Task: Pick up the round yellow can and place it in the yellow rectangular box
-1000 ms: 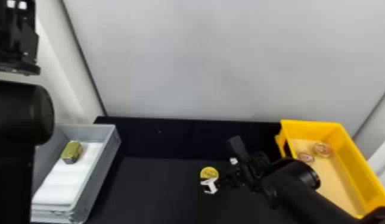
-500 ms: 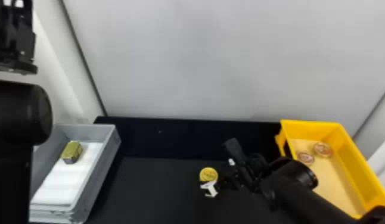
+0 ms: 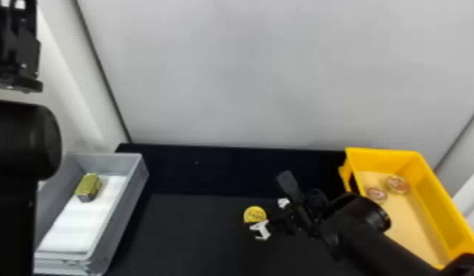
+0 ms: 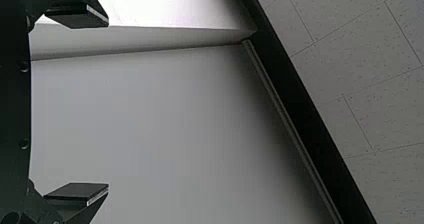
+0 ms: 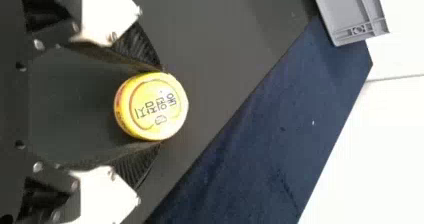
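- Head view: The round yellow can (image 3: 254, 213) is held at the dark table (image 3: 196, 231) by the right end effector (image 3: 262, 216), between the gray bin (image 3: 127, 213) and the yellow rectangular box (image 3: 386, 153), well apart from both; the left end effector (image 3: 18, 55) is raised at left.
- Left wrist view: The left end effector (image 4: 107, 104) is spread wide before a pale wall (image 4: 175, 119).
- Right wrist view: The can is gripped from opposite sides by the right end effector (image 5: 161, 106), narrowed to its width; open table surrounds the fingertips.
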Robot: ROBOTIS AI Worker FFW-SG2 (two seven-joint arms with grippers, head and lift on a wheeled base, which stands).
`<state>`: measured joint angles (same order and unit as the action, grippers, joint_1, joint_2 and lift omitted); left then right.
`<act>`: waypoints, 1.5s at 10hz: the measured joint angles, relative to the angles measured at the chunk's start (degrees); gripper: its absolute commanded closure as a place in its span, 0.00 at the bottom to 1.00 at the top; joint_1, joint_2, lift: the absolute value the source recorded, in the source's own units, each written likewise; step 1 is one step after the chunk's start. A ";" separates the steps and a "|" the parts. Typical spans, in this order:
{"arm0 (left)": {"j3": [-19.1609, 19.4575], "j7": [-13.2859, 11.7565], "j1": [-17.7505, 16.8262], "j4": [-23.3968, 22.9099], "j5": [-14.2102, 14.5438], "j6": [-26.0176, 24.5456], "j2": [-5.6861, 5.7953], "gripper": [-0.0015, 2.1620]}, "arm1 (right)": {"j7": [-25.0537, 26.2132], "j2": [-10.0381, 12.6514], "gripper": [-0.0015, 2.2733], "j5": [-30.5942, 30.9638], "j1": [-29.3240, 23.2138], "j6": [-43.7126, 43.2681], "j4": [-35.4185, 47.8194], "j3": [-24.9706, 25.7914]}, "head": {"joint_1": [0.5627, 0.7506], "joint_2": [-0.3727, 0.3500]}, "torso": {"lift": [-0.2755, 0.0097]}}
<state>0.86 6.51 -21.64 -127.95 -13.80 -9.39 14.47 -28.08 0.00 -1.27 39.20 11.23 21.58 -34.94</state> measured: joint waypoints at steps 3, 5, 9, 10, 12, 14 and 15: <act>0.37 -0.19 0.37 -0.42 0.00 -0.36 0.05 0.05 | 0.41 0.00 0.27 0.02 -0.10 0.40 1.00 0.24 | 0.53 0.59 | 0.93; 0.85 -0.19 0.88 -1.13 0.00 -1.20 0.18 0.05 | -0.98 0.00 0.29 0.10 -1.28 2.09 4.17 0.52 | 0.53 0.59 | 0.93; 3.24 -0.18 3.04 -4.26 -0.01 -4.39 1.11 0.05 | -2.19 -3.24 0.29 2.32 -9.96 16.51 29.46 4.17 | 0.53 0.59 | 0.93; 3.79 -0.18 3.54 -4.83 -0.04 -4.97 1.31 0.05 | -2.73 -4.73 0.29 3.47 -12.65 20.40 36.91 6.23 | 0.53 0.59 | 0.93; 4.60 -0.18 4.64 -5.80 -0.12 -6.23 1.65 0.05 | -4.30 -7.02 0.29 6.69 -19.35 29.04 53.31 12.74 | 0.53 0.59 | 0.93; 5.61 -0.18 5.89 -6.73 -0.21 -7.44 1.84 0.05 | -6.13 -8.25 0.29 10.54 -23.94 36.39 66.94 18.64 | 0.53 0.59 | 0.93; 6.02 -0.18 6.33 -7.05 -0.24 -7.84 1.91 0.05 | -6.75 -8.52 0.29 12.73 -24.94 39.01 71.88 21.25 | 0.53 0.59 | 0.93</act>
<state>6.89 6.33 -15.32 -135.01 -14.03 -17.23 16.38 -34.83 -8.52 11.46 14.26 50.24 93.46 -13.69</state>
